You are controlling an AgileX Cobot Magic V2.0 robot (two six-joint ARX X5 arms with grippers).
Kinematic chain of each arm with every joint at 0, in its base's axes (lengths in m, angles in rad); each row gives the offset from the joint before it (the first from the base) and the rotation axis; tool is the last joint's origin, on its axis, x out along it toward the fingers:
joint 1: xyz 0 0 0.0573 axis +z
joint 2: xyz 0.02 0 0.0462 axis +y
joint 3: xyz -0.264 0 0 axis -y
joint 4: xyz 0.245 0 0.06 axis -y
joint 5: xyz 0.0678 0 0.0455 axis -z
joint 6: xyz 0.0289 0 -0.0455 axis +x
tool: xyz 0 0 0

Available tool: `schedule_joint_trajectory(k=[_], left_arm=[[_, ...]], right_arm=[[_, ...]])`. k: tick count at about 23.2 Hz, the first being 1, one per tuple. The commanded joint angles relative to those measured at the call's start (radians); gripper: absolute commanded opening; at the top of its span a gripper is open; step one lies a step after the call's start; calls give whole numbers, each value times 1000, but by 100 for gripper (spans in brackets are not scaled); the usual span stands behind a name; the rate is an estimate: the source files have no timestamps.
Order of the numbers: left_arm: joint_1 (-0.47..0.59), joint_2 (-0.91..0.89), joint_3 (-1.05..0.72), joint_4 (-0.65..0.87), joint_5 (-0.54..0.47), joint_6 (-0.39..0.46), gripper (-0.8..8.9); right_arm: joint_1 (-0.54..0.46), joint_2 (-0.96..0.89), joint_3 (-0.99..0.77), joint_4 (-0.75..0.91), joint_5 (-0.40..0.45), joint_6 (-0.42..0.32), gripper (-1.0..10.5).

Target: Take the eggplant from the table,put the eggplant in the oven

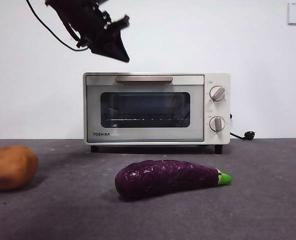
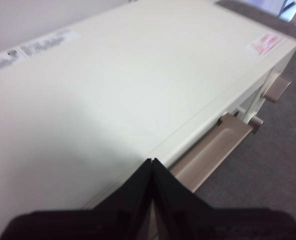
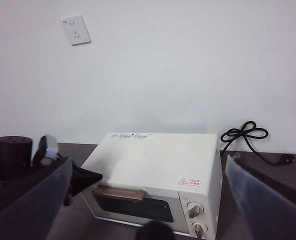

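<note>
The glossy purple eggplant lies on the grey table in front of the oven, its green stem tip pointing right. The cream oven's door is closed, with the beige handle along its top edge. My left gripper hangs shut above the oven's left top; in the left wrist view the left gripper sits over the oven roof, just behind the handle. My right gripper is open, held high and far back from the oven, holding nothing.
An orange-brown potato sits at the table's left. A black power cord trails from the oven's right side. A black cylinder stands left of the oven in the right wrist view. A white wall is behind.
</note>
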Motion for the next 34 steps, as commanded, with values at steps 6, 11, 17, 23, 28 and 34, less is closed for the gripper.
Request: schedule_joint_trajectory(k=[6,11,17,23,28,34], left_arm=[[-16,50,2,18,-29,43,-6],[-16,77,2,18,-32,47,-6],[-19,87,2,-30,-32,59,-6],[-35,87,2,-95,-31,95,-6],[-56,87,2,-137,-23,95,-6],[-89,87,2,-188,-23,94,-6]], right_arm=[[1,0,5,-8,-3,-11,630],[1,1,5,-24,-3,-11,630],[1,6,5,-23,-3,-11,630],[1,12,5,-25,-4,-11,630],[1,15,5,-23,-3,-11,630],[1,24,5,-25,-4,-12,630]])
